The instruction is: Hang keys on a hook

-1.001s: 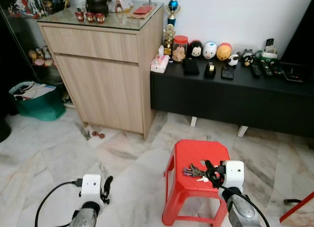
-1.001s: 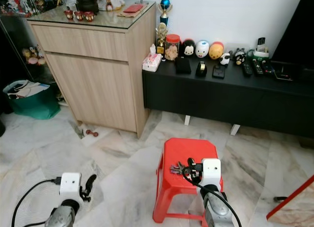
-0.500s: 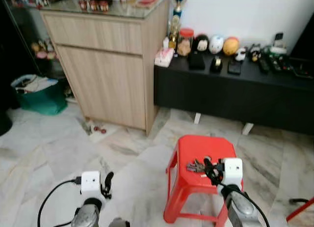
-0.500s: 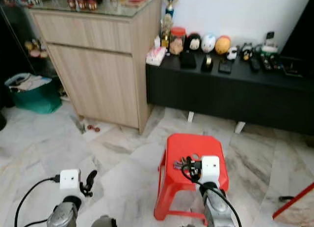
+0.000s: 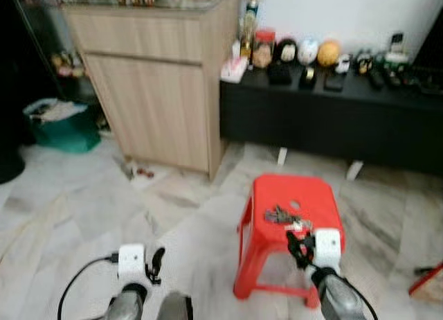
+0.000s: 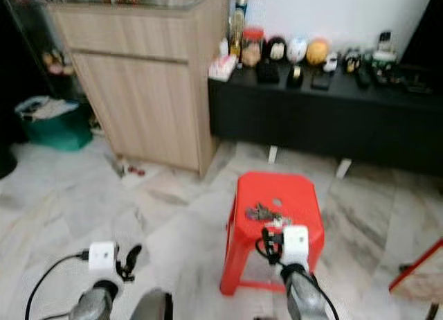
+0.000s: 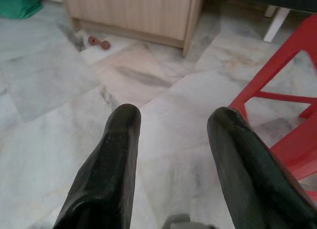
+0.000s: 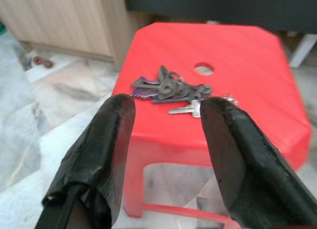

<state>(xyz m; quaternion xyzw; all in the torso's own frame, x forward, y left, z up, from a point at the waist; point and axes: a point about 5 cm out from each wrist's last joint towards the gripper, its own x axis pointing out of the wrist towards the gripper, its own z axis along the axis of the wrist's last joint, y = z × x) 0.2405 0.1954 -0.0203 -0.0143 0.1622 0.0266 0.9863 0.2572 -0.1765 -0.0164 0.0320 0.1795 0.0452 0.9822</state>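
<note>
A bunch of keys (image 5: pixel 282 215) lies on top of a red plastic stool (image 5: pixel 299 190), beside the small hole in its seat. In the right wrist view the keys (image 8: pixel 170 89) are dark with one silver key, just beyond my fingers. My right gripper (image 5: pixel 296 245) hovers at the stool's near edge, short of the keys, open with nothing between its fingers (image 8: pixel 115 121). My left gripper (image 5: pixel 154 262) hangs low over the marble floor to the left of the stool, also open (image 7: pixel 173 115) and holding nothing.
A tall wooden cabinet (image 5: pixel 158 91) stands at the back left. Beside it, a low black bench (image 5: pixel 332 122) carries toys and remotes. A green bag (image 5: pixel 59 124) sits by the cabinet, a small red-brown object (image 5: pixel 142 172) on the floor, and a red bar (image 5: pixel 426 282) at far right.
The whole picture has shifted and blurred, so the camera moved. My right gripper has drawn back from the keys to the stool's near edge. The keys still lie on the seat.
</note>
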